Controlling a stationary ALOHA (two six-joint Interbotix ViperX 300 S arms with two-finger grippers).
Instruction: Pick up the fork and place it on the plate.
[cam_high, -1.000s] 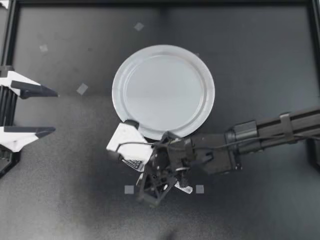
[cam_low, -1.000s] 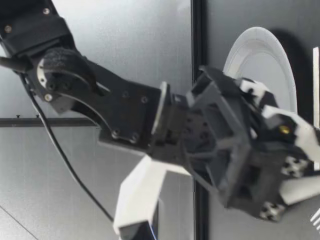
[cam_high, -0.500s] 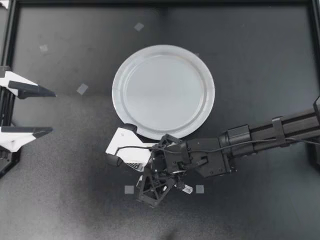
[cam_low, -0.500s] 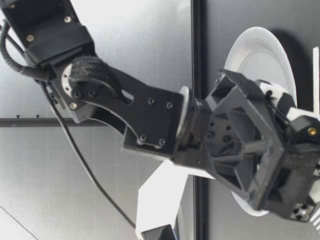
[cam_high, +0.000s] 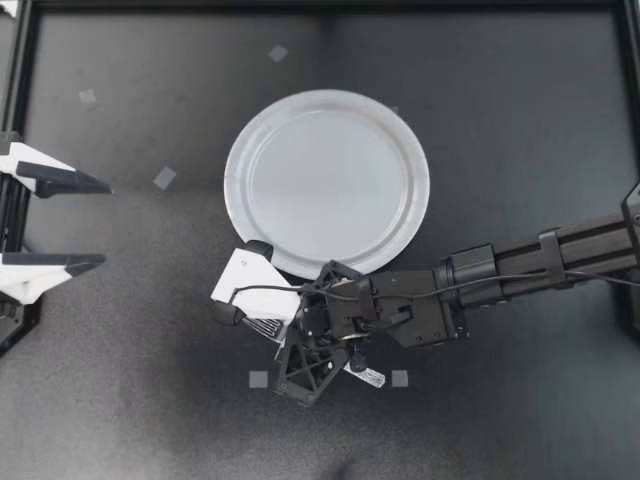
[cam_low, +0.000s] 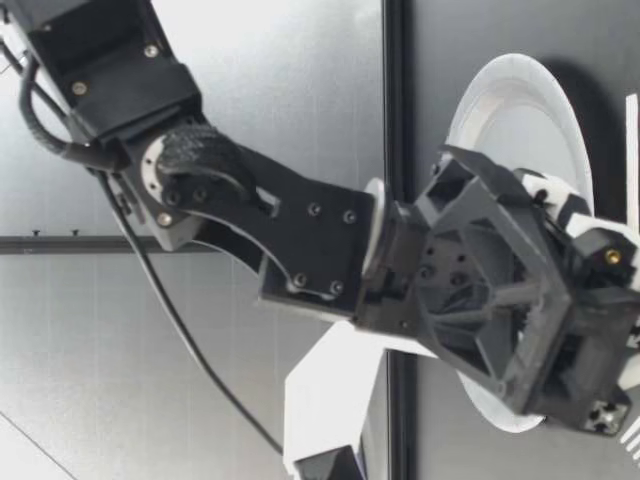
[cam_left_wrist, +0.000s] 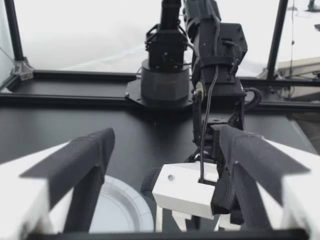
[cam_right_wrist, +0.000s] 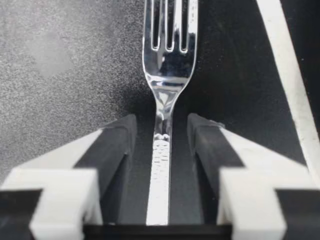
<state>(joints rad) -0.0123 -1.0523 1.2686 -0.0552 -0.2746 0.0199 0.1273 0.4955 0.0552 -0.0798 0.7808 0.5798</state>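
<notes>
One fork (cam_high: 366, 376) lies flat on the bench (cam_high: 520, 100) just off the plate (cam_high: 327, 185); right claw (cam_high: 318, 365) straddles its handle, fingers (cam_right_wrist: 112, 145) released, not touching. Left claw (cam_high: 108, 225) gapes wide, well apart.

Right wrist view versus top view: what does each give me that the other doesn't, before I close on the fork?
Only the right wrist view: the fork's neck, with its handle running between the open fingers of my right gripper, a gap on each side. Only the top view: the plate, nothing on it, close beside that gripper, and my left gripper open at the table's edge. Both: my right gripper over the fork. From above only the tines and the handle's end show.
</notes>
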